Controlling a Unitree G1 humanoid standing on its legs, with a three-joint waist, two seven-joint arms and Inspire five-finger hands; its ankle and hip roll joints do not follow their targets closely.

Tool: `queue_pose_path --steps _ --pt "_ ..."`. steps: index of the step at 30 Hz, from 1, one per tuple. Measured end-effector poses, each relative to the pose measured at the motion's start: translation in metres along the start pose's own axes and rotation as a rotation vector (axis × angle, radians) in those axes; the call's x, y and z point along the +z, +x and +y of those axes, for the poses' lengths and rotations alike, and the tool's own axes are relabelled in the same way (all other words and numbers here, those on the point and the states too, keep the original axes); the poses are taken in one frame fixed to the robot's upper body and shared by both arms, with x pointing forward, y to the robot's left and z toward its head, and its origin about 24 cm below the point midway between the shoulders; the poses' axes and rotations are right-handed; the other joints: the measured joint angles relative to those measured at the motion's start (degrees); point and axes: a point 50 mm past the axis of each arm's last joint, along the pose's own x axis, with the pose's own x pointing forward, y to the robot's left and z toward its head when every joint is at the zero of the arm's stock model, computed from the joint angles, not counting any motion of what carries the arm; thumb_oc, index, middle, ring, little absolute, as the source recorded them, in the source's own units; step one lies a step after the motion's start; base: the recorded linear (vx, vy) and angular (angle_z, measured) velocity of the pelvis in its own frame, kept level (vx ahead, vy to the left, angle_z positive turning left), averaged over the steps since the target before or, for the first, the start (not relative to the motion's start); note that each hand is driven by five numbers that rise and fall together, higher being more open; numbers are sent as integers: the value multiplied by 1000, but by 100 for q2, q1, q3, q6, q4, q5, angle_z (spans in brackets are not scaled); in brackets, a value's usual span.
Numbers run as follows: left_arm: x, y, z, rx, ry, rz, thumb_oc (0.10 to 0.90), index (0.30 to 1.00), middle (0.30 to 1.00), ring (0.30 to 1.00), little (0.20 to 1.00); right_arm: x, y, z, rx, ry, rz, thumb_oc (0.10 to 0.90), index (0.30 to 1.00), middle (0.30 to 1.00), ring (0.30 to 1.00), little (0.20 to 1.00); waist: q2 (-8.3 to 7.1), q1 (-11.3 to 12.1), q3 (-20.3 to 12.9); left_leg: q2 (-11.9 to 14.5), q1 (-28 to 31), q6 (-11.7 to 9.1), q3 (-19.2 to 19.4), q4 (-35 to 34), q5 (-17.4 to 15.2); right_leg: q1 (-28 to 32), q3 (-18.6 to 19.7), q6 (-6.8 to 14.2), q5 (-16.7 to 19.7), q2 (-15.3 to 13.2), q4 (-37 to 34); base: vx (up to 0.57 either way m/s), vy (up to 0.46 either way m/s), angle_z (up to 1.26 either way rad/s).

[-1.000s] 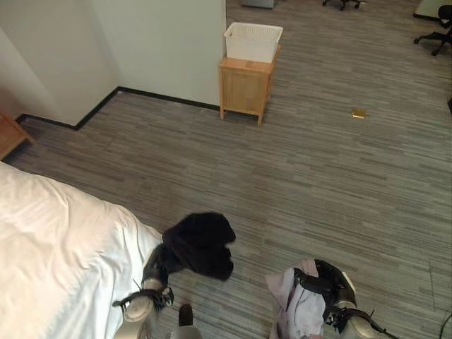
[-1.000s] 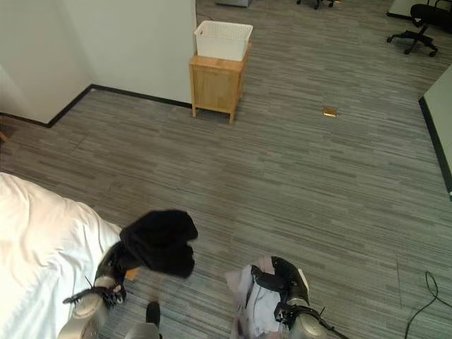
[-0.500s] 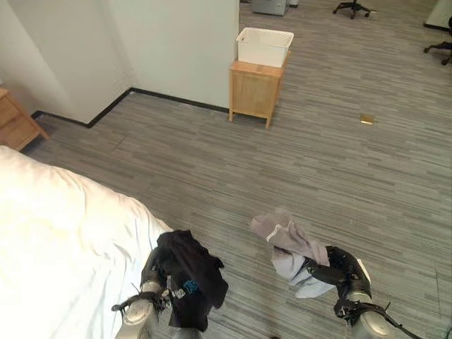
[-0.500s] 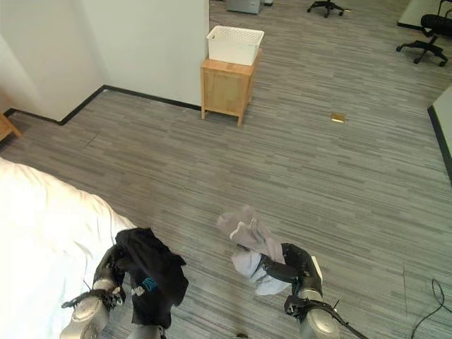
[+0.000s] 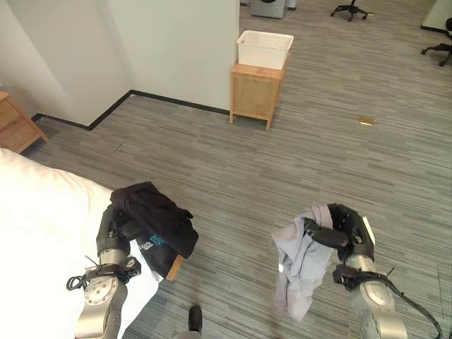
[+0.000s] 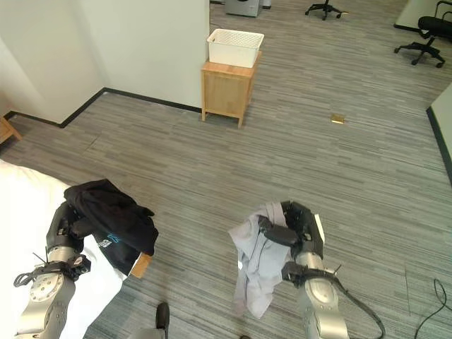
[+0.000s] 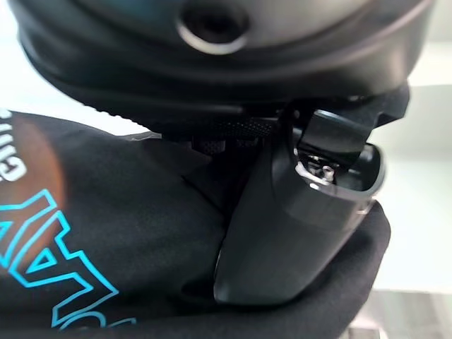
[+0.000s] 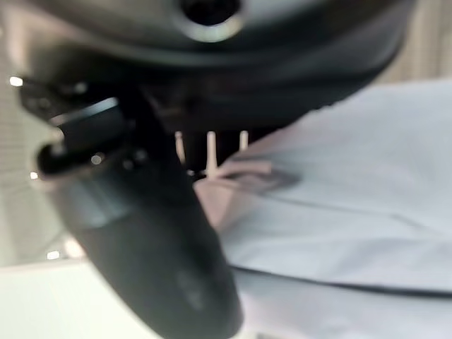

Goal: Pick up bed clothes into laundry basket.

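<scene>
A black garment with a blue print hangs from my left hand, whose fingers are curled into the cloth beside the white bed. The left wrist view shows my thumb pressed on the same black cloth. My right hand is shut on a pale grey garment that dangles above the floor; its wrist view has that light cloth against the thumb. The white laundry basket stands far ahead on a small wooden cabinet.
Grey plank floor lies between me and the cabinet. A white wall corner juts out left of the basket. A wooden nightstand is at far left. A small gold object lies on the floor, with office chairs behind it.
The black garment has swung left, up against the bed's edge. The grey garment has dropped from flung up to hanging straight down from my right hand, which has risen a little.
</scene>
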Motion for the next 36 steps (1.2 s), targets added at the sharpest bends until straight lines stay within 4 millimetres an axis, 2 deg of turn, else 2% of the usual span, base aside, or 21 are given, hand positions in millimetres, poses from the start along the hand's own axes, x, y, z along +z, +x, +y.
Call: queue_pose_path --steps 13,16,17,18,19,21,22,23,24,25,26,27,28,29,30,31,32,33,34,35,36 --pt "3 -1 10 51 11 -10 400 300 300 300 300 -2 1 7 55 -55 18 400 300 300 300 300 -102 110 65 -23 -2 34 291 2 -219 -338 334 -1 18 -73 163 64 89 -15" --pt "-1 2 9 57 5 3 400 300 300 300 300 2 3 3 43 -77 6 400 300 300 300 300 215 91 315 -41 -19 188 -1 102 -328 -1182 400 22 10 -30 1856 117 190 -10" --pt "-1 2 8 58 3 4 400 300 300 300 300 1 3 3 40 -78 7 400 300 300 300 300 248 40 454 -126 -32 361 -73 274 -446 -1538 504 31 54 -109 2674 290 74 1" --pt "-2 3 9 61 5 9 400 300 300 300 300 -1 2 3 39 -78 17 400 300 300 300 300 245 -32 529 -217 -17 398 -125 399 -579 -1879 616 79 259 -200 3400 390 -7 8" --pt "-2 3 9 57 9 9 400 300 300 300 300 -5 -1 3 37 -75 34 400 300 300 300 300 291 -109 585 -212 36 452 -218 374 -618 -2395 650 132 165 -183 4031 472 -66 7" --pt "3 7 6 55 3 -15 400 300 300 300 300 -5 -1 4 44 -81 33 400 300 300 300 300 379 -113 680 -126 -5 512 -295 282 -642 -2743 379 -36 -145 59 3668 581 -146 18" --pt "6 10 3 49 -7 -30 400 300 300 300 300 -6 -2 4 45 -83 37 400 300 300 300 300 446 -206 764 -66 -28 554 -465 188 -672 -2881 264 -15 -171 327 3065 637 -161 66" --pt "7 12 0 47 -19 -39 400 300 300 300 300 -8 -4 3 41 -79 45 400 300 300 300 300 488 -370 744 -24 -132 463 -706 93 -760 -2875 286 -44 -162 540 2353 639 -161 119" --pt "13 18 -3 32 -15 -61 400 300 300 300 300 -12 -8 2 25 -55 57 400 300 300 300 300 319 -593 769 -271 -298 724 -774 382 -938 -2742 330 45 -180 498 1380 562 -183 154" --pt "20 23 -3 24 -13 -89 400 300 300 300 300 -14 -10 3 14 -35 57 400 300 300 300 300 -103 -818 710 -736 -1004 829 -582 2223 -1406 -2756 395 171 0 87 986 561 -212 130" --pt "9 23 -11 33 -66 -59 400 300 300 300 300 -8 -8 -7 6 -76 50 400 300 300 300 300 248 -949 772 -599 -1227 736 -627 3696 -2217 -2721 300 143 506 181 1277 512 -258 57" --pt "1 20 -12 39 -73 -31 400 300 300 300 300 -5 -6 -10 7 -96 47 400 300 300 300 300 429 -962 752 -516 -1106 706 -666 3856 -2681 -2838 275 148 526 254 1640 515 -266 -11" --pt "-8 18 -11 36 -72 10 400 300 300 300 300 -8 -9 -14 5 -107 65 400 300 300 300 300 545 -974 691 -525 -861 526 -838 3579 -3078 -2986 278 -87 428 314 2276 476 -283 4" --pt "-12 14 -14 27 -81 32 400 300 300 300 300 -17 -22 -21 -10 -109 116 400 300 300 300 300 556 -1056 440 -534 -776 560 -996 3172 -3060 -3138 386 -77 111 362 2598 467 -282 36" --pt "-11 7 -8 28 -62 21 400 300 300 300 300 -27 -31 -22 -16 -97 164 400 300 300 300 300 415 -1057 246 -402 -430 217 -964 2423 -2735 -3054 178 -257 -46 543 2484 435 -375 48" --pt "-8 5 -2 31 -44 10 400 300 300 300 300 -29 -32 -22 -18 -89 169 400 300 300 300 300 322 -1042 276 -263 -259 -22 -977 2639 -2556 -2748 -84 -756 85 586 2122 489 -509 26" --pt "-9 7 0 37 -43 15 400 300 300 300 300 -31 -31 -25 -34 -74 171 400 300 300 300 300 283 -952 268 -203 -320 -299 -973 3415 -2367 -2586 -233 -916 -18 703 2192 489 -556 24" --pt "-14 11 -2 45 -72 34 400 300 300 300 300 -37 -26 -26 -49 -46 188 400 300 300 300 300 105 -917 284 -253 -446 -483 -944 3965 -1995 -2467 -352 -1064 -63 656 2393 470 -508 24" --pt "-24 11 -5 59 -140 76 400 300 300 300 300 -43 -24 -26 -67 -27 212 400 300 300 300 300 -58 -808 285 -309 -745 -484 -748 4637 -1177 -2236 -446 -1142 -62 547 2405 429 -374 12" --pt "-29 9 -6 73 -174 96 400 300 300 300 300 -44 -23 -25 -67 -21 217 400 300 300 300 300 -92 -653 303 -324 -948 -535 -555 5050 -566 -2123 -562 -1237 -188 567 2388 434 -291 -25" --pt "-32 7 -5 83 -206 107 400 300 300 300 300 -44 -22 -22 -70 6 211 400 300 300 300 300 -369 -412 337 -209 -1330 -494 -202 5806 199 -1597 -631 -1245 -127 516 1735 435 -167 -60"
